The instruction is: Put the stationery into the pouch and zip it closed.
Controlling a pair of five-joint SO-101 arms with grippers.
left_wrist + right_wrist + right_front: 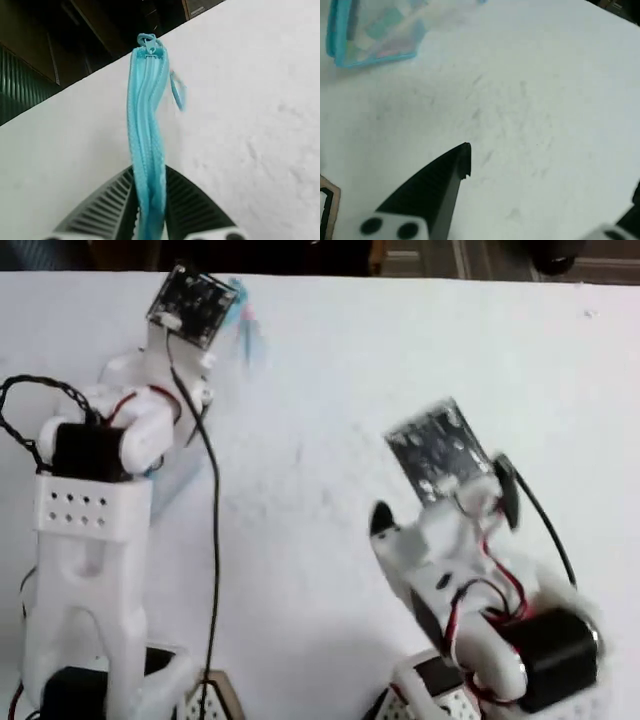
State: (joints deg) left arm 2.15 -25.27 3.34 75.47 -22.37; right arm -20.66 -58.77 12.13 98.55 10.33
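My left gripper (149,175) is shut on the zip edge of the light blue pouch (146,115), held edge-up over the white table. The zip slider (147,44) sits at the pouch's far end, and the two zip sides lie together along the length I can see. A blue pull loop (177,92) hangs beside it. In the right wrist view the pouch (372,32) shows a clear side with coloured stationery inside. My right gripper (547,187) stands open above bare table, well away from the pouch. From above, the pouch's end (237,290) pokes out past the left arm's wrist.
The white table (330,390) has free room between the two arms. A black cable (214,540) runs down from the left arm. The table's far edge (400,278) lies just behind the pouch, with dark room beyond.
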